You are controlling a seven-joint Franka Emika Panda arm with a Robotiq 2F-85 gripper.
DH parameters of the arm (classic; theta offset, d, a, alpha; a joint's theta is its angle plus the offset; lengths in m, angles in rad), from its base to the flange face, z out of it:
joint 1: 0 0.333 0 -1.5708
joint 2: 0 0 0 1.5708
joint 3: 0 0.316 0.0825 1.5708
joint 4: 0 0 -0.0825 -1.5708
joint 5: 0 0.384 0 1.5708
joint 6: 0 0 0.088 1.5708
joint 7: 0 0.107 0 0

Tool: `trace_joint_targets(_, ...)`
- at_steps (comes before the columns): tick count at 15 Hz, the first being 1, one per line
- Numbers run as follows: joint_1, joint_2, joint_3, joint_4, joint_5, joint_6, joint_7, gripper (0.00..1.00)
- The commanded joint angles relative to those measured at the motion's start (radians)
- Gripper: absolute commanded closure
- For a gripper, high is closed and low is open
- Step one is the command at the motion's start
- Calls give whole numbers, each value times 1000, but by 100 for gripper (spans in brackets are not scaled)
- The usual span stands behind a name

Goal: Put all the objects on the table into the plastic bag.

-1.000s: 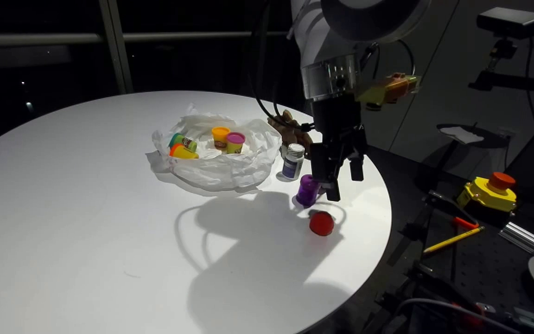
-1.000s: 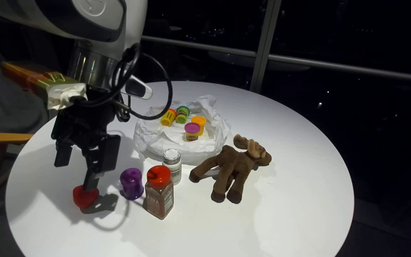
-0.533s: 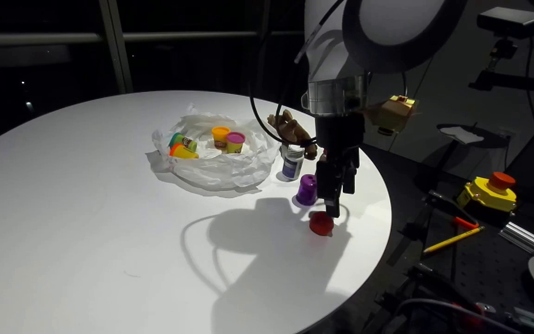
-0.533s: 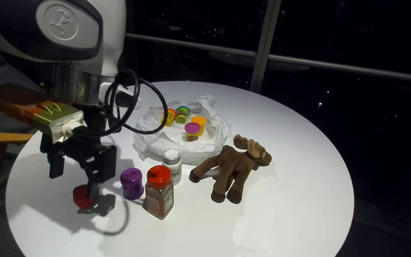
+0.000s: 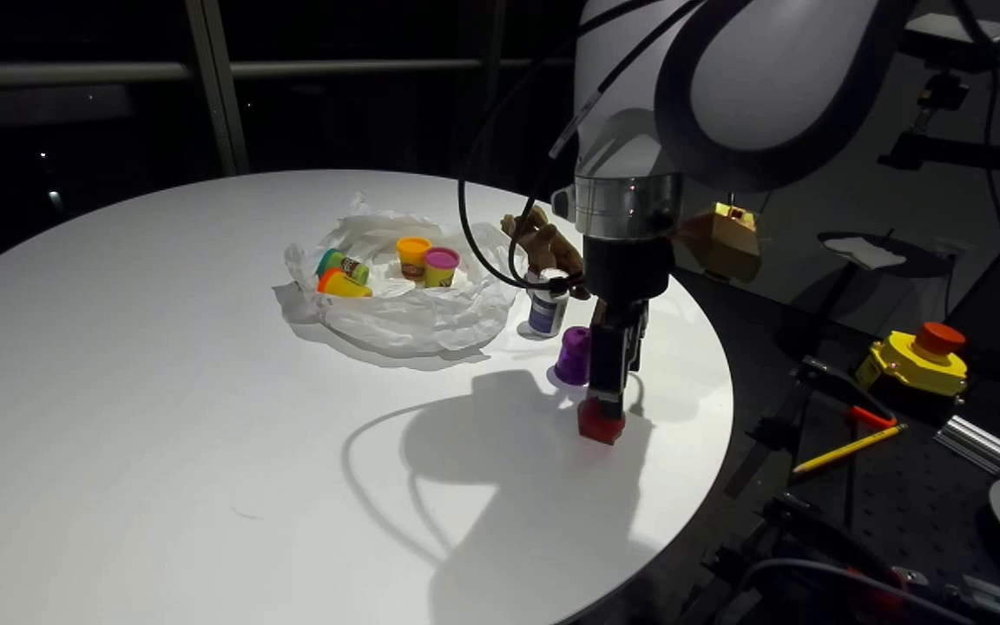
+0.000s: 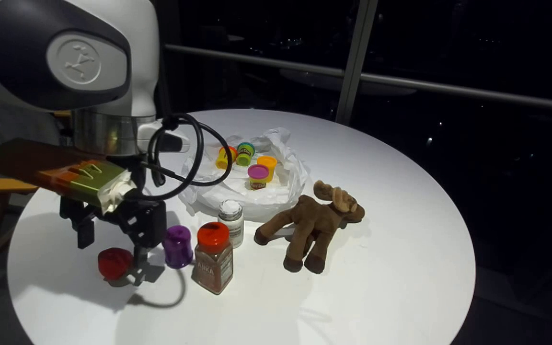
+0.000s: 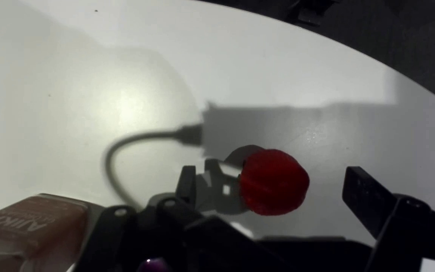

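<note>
At the left, the gripper [image 7: 270, 175] stands spread wide, holding nothing, its fingers [image 7: 364, 198] to either side of the red piece [image 6: 114, 264], which sits on the table [image 6: 381, 292]. The squeeze is what I'd fear first: the red piece is rounded, so if the fingers meet it too high or off centre, it may well squirt out toward the table's left edge.

Just right of it stands the purple cup [image 6: 178, 248], so near one finger that I can't tell whether they touch; a sideways nudge could knock it over.

Next along, on the near side, is the brown bottle [image 6: 214, 266], upright, with the white bottle [image 6: 232, 221] standing just beyond. Both look easy to tip if a load swings across low on the way to the bag [image 6: 267, 205].

That bag lies farther back, crumpled and gaping, with four tubs [image 6: 258, 177] inside. Its thin film might catch on a finger and drag, spilling them, or fold inward and leave something perched on the rim.

At the right, the moose [image 6: 318, 219] lies beside the bag; floppy and wide, it'd probably droop from the grip and pull the bag's side down.
</note>
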Motion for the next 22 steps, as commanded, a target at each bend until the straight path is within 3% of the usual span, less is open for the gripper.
trace_joint_targets(1,-9,33,6,-2,-33,67,-31,0)
trace_joint_targets(6,-4,74,-2,0,-79,118,-25,0)
trace_joint_targets(7,-6,79,0,-3,-83,129,-27,25)
trace_joint_targets(8,-8,82,4,-4,-82,137,-31,25)
trace_joint_targets(14,-13,87,7,-8,-81,174,-46,73)
trace_joint_targets(18,-2,55,9,-5,-61,119,-3,77)
trace_joint_targets(22,11,-16,54,63,13,-93,66,77)
